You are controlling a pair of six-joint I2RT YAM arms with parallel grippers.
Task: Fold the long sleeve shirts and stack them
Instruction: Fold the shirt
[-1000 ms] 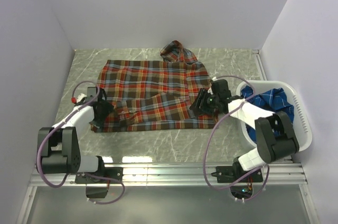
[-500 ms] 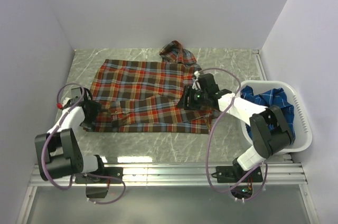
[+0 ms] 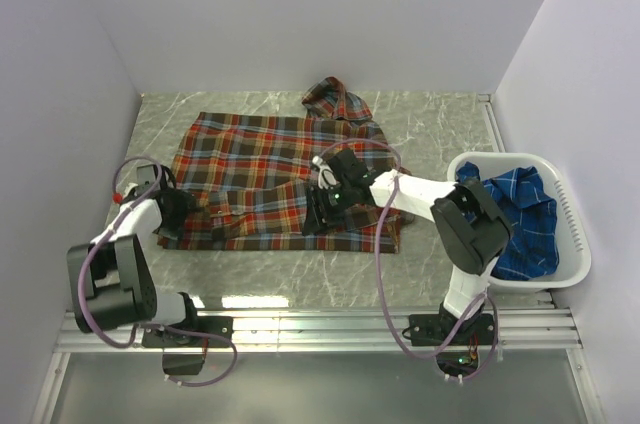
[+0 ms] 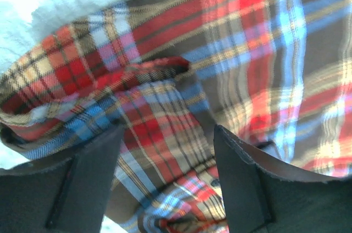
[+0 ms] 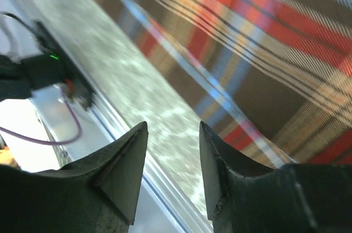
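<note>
The red-orange plaid shirt (image 3: 270,169) lies spread on the marbled table, a sleeve at the back. My left gripper (image 3: 176,216) is at the shirt's left edge, low over a folded cuff; in the left wrist view (image 4: 168,131) its jaws stand wide apart with plaid cloth (image 4: 165,68) below and between them. My right gripper (image 3: 314,219) hovers over the shirt's near edge at the middle; in the right wrist view (image 5: 173,126) it is open and empty, with the shirt (image 5: 264,40) to its right. The blue plaid shirt (image 3: 520,209) lies bunched in the basket.
The white plastic basket (image 3: 572,206) stands at the right edge of the table. A metal rail (image 3: 320,319) runs along the near edge, also in the right wrist view (image 5: 124,148). White walls close the left, back and right sides.
My right arm has swept left from the shirt's right edge to its near-middle edge. My left gripper shifted left, then settled at the shirt's left edge. The shirt's right side has drawn in slightly.
</note>
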